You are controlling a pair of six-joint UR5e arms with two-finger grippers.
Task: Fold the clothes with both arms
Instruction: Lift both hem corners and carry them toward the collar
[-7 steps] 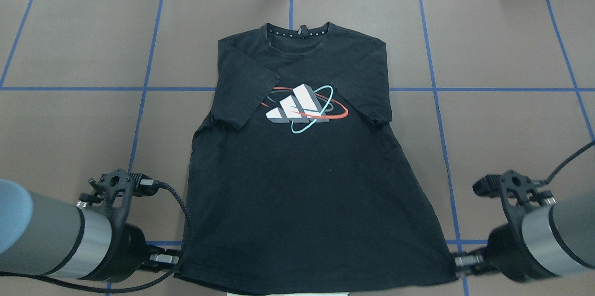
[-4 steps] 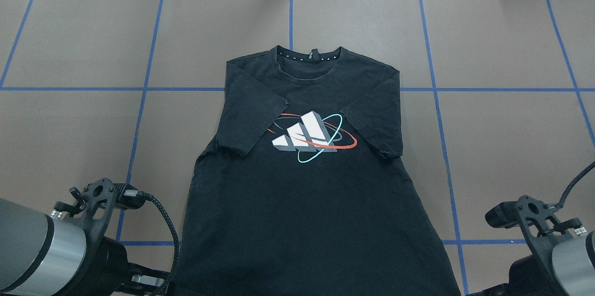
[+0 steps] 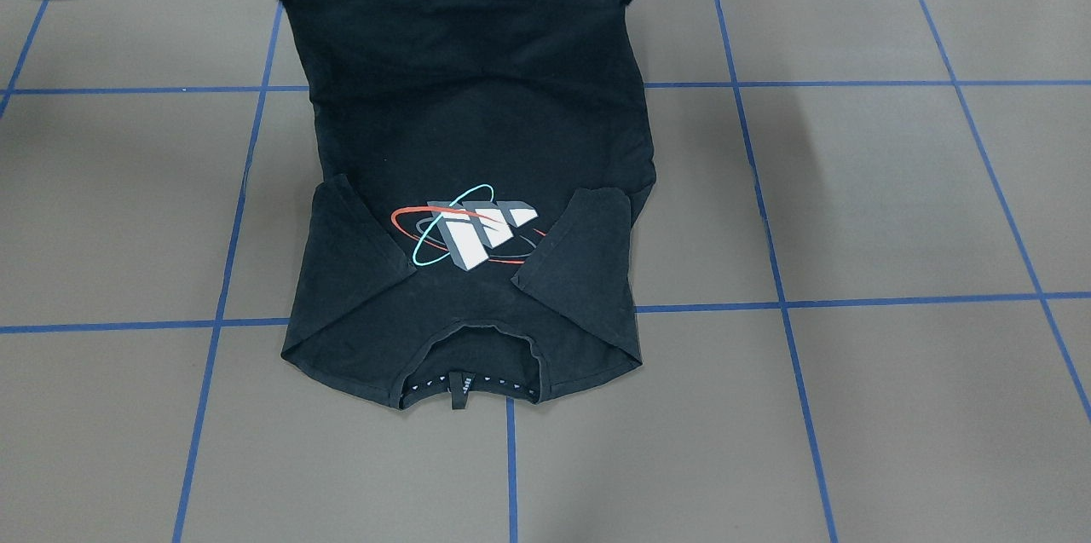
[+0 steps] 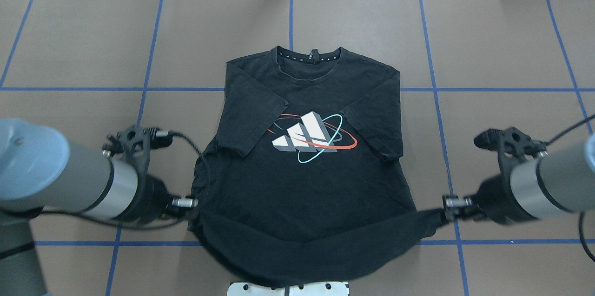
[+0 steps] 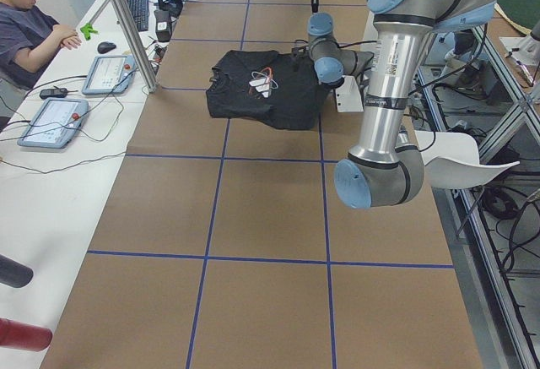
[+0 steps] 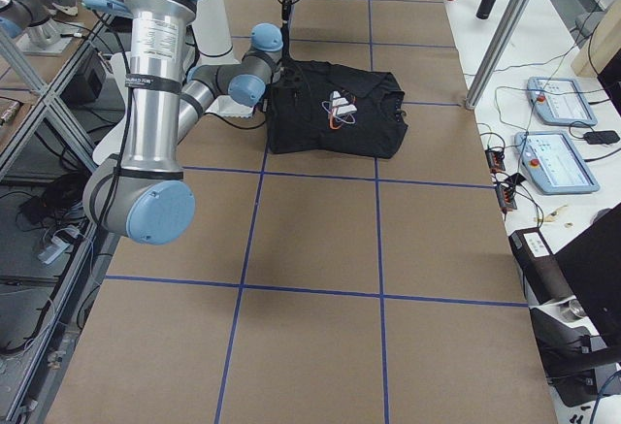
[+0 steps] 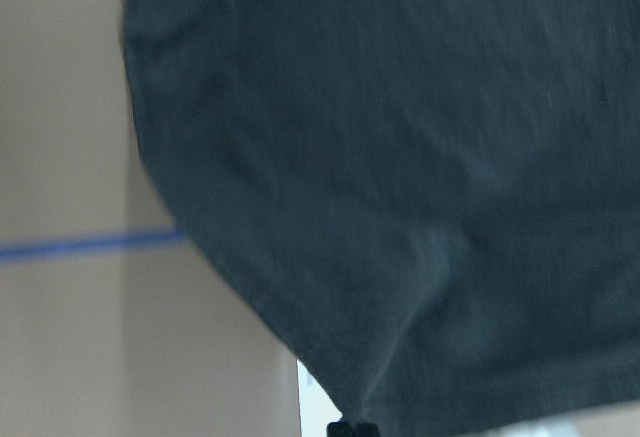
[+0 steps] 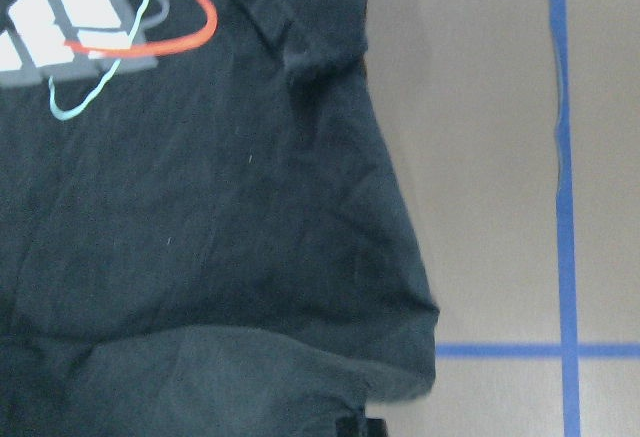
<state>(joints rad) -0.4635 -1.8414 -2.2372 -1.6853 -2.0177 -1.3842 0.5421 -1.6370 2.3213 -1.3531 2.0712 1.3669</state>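
Judging by the raised hem [image 4: 325,252], the step in hand is the bottom-to-top fold. Nearest the robot, by the white pedestal [image 4: 288,288], the hem of the black T-shirt [image 4: 307,184] hangs clear of the table [image 4: 69,45] in a shallow sag between the two grippers. The left gripper [image 4: 189,203] has its jaws closed on the hem corner at its side. The right gripper [image 4: 442,214] is pinched the same way on the other corner, and cloth runs taut to both. Beyond them the body lies flat, face up. Further on is the printed logo [image 4: 309,135], with both sleeves [image 4: 246,115] turned in over the chest, and farthest away the collar [image 4: 309,56]. To do this well, I would carry both corners forward at the same height and pace, keeping the hem stretched so the sag does not drag. I would set them down just short of the collar, square to the shoulders. Uneven travel would skew the fold, and pulling too hard could slide the flat part along the table
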